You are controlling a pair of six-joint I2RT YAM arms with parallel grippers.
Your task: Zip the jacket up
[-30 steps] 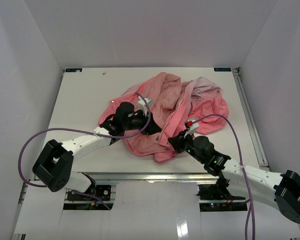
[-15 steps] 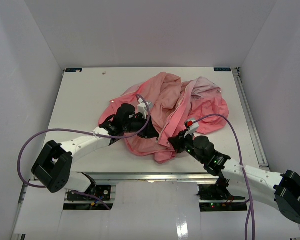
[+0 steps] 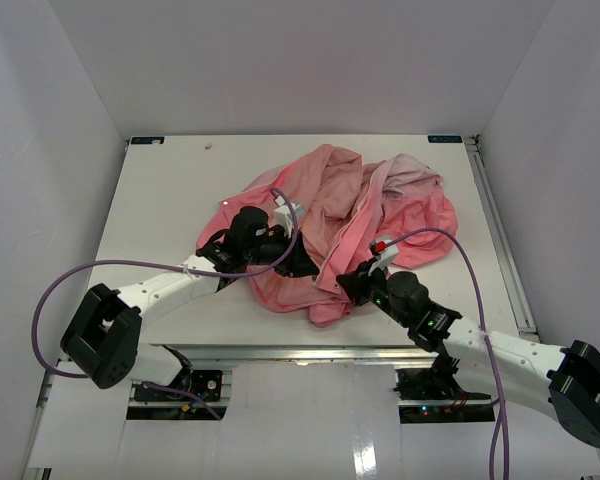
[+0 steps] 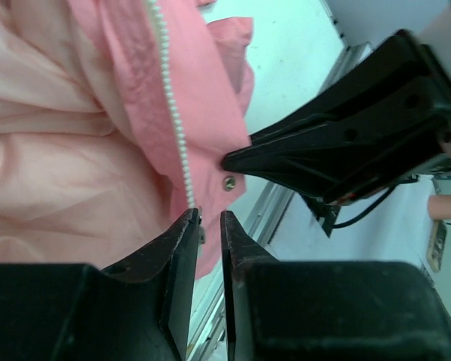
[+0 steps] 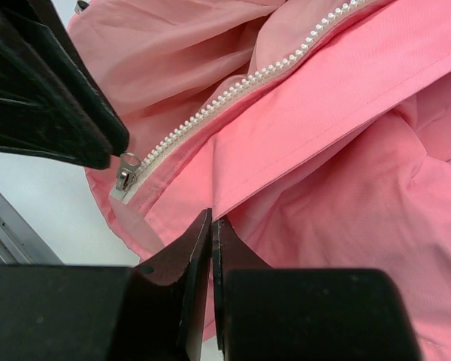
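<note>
The salmon-pink jacket lies crumpled mid-table. My left gripper is at its near hem, close to my right gripper. In the left wrist view the white zipper teeth run down to my left gripper. Its jaws stand a narrow gap apart with a small metal zipper part at one tip, and I cannot tell if they pinch it. A snap stud sits beside them. My right gripper is shut on a folded jacket edge. The zipper slider lies just left of it.
The white table is walled in on three sides. A metal rail runs along its near edge. Purple cables loop from both arms. The two grippers' fingers are only a few centimetres apart over the hem.
My left gripper has shifted slightly toward the table's near edge, and its jaws have narrowed. The right arm and the jacket's overall shape have not moved.
</note>
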